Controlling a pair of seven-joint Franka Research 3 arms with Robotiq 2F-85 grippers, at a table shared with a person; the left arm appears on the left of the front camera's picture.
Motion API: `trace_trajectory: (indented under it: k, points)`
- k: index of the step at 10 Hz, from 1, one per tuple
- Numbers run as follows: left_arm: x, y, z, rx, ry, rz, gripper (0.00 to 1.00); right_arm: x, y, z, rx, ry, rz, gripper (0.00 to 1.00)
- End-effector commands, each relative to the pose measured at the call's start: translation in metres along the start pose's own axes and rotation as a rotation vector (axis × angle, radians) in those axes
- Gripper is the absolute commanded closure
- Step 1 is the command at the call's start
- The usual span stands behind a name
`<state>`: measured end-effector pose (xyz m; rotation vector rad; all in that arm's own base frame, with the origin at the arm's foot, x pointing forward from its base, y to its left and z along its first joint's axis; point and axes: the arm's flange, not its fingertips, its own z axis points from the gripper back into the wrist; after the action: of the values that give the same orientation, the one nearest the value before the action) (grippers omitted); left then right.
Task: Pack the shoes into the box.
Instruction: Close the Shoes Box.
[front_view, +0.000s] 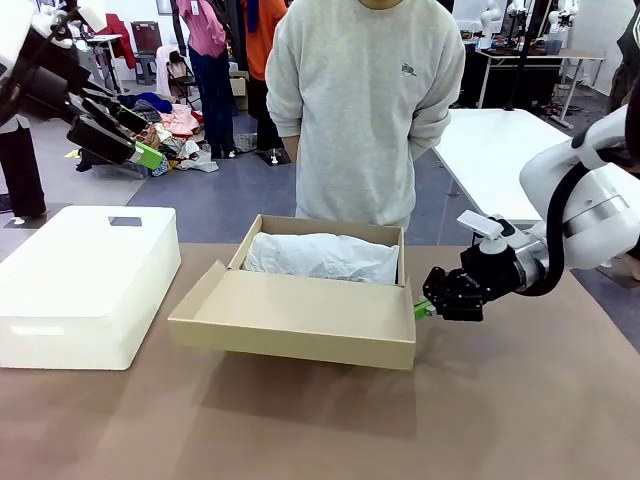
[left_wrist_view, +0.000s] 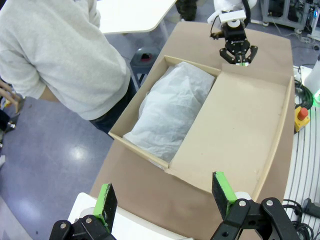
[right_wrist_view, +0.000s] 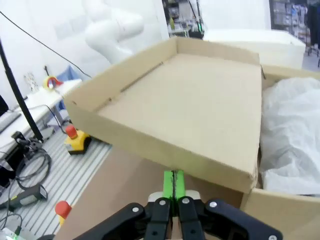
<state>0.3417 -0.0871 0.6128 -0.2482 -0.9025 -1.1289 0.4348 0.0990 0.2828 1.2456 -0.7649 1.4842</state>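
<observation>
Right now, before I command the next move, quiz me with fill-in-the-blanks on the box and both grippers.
The lid of the box is ____, swung out over the table. The left gripper, high above the table, has its jaws ____. The right gripper, at the lid's corner, has its jaws ____. The tissue paper in the box is ____ in colour.
Missing words: open; open; shut; white.

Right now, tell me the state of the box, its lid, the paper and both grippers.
box: open, on the table.
lid: swung out toward the robot, raised off the table.
tissue paper: crumpled, filling the box.
left gripper: open, raised.
right gripper: shut, at the lid's corner.
</observation>
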Motion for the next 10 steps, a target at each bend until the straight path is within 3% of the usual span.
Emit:
trace_trajectory:
  k: [1,4,6,10]
  points:
    - [-0.002,0.001,0.0,-0.015,-0.012,-0.013,0.0,-0.001,-0.006,0.007,0.002,-0.117,0.016,1.0]
    - [-0.002,0.001,0.0,-0.015,-0.012,-0.013,0.0,0.0,-0.007,0.012,-0.021,-0.205,-0.003,1.0]
    - [-0.002,0.001,0.0,-0.015,-0.012,-0.013,0.0,0.0,-0.005,0.012,-0.017,-0.177,-0.002,1.0]
    - [-0.002,0.001,0.0,-0.015,-0.012,-0.013,0.0,0.009,0.008,0.01,-0.083,0.057,-0.05,1.0]
